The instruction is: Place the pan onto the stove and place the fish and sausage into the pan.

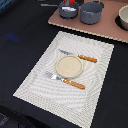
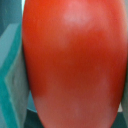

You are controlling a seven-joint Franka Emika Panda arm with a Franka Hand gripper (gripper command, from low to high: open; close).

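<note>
Across the far edge of the exterior view lies the stove (image 1: 102, 22), a pinkish board. On it, toward that view's left, stands the pan (image 1: 68, 9), its thin handle pointing off to the left; something red and white shows inside it, too small to name. A larger grey pot (image 1: 91, 12) sits just beside it. Nearer is a striped placemat (image 1: 67, 75) bearing a round plate (image 1: 69, 66), a knife (image 1: 79, 57) and a fork (image 1: 65, 80). The arm is not visible there. Up close, the wrist view is filled by the sausage (image 2: 75, 62), glossy red-orange, its long axis running up the picture, a teal edge beside it. The jaws are closed on the sausage.
</note>
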